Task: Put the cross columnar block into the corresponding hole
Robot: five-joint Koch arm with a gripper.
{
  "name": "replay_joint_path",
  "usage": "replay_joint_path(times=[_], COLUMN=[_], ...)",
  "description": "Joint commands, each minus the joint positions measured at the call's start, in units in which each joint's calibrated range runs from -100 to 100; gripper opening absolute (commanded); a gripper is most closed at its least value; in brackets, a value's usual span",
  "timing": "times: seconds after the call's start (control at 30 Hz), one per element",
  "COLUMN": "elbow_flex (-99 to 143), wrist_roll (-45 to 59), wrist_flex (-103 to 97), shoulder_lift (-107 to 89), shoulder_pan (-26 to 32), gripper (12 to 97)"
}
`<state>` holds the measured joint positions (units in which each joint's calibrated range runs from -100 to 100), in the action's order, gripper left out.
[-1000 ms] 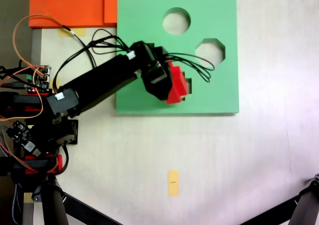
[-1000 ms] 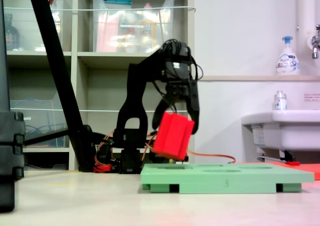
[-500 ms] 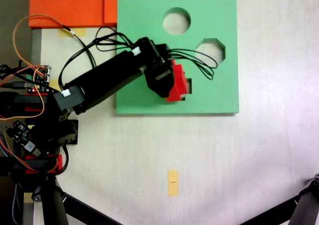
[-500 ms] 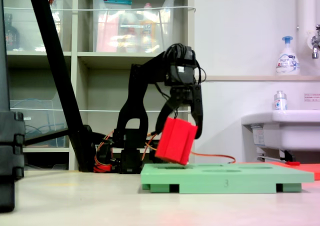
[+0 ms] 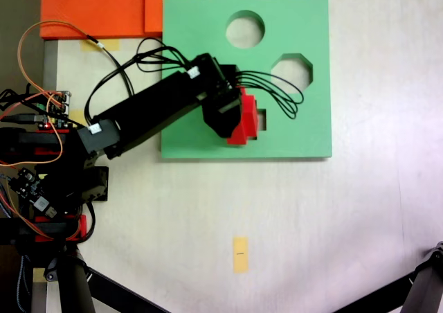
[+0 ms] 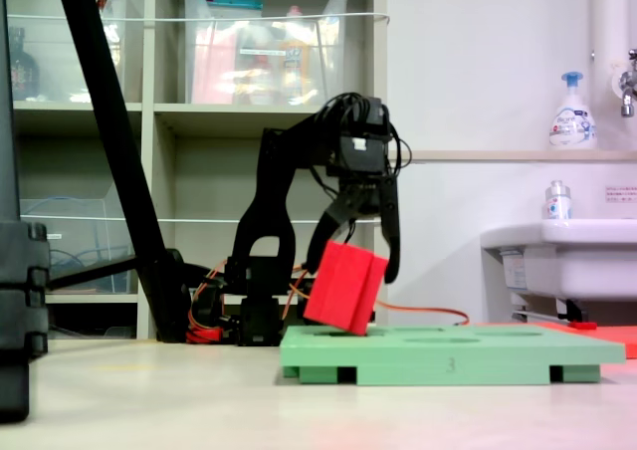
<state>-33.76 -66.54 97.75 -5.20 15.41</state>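
End effector [image 6: 360, 271] grips the red block [image 6: 344, 287] from above, its two black fingers [image 6: 390, 233] closed on either side of the block. In the side-on fixed view the block is tilted, its lower corner touching or just above the top of the green board [image 6: 448, 355]; which of the two I cannot tell. In the top-down fixed view the end effector [image 5: 234, 122] and block [image 5: 243, 119] sit over the left part of the plus-shaped hole [image 5: 263, 120], of which only the right edge shows past the block. The board [image 5: 291, 133] lies flat on the pale counter [image 5: 311, 223], with a round cutout [image 5: 245, 29] and an octagonal cutout [image 5: 291, 71] further up in that view. Black cables [image 5: 277, 91] loop from the arm [image 5: 149, 112] across the board. Orange sheets [image 5: 97, 8] lie at the board's upper-left corner, and a small yellow tag [image 5: 239, 253] lies well apart on the counter.
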Motion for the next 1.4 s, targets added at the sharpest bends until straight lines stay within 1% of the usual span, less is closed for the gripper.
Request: replay_joint_path(times=[0.0,0.23,1.37], elbow_flex=[-5.0,-8.4,-8.8], wrist_roll=[-0.5,-0.5,-1.4], wrist_flex=[2.3,2.3,2.3], shoulder_lift=[-0.1,1.0,14.6], shoulder_pan=[0.0,0.0,1.2], gripper=[38.5,38.5,38.8])
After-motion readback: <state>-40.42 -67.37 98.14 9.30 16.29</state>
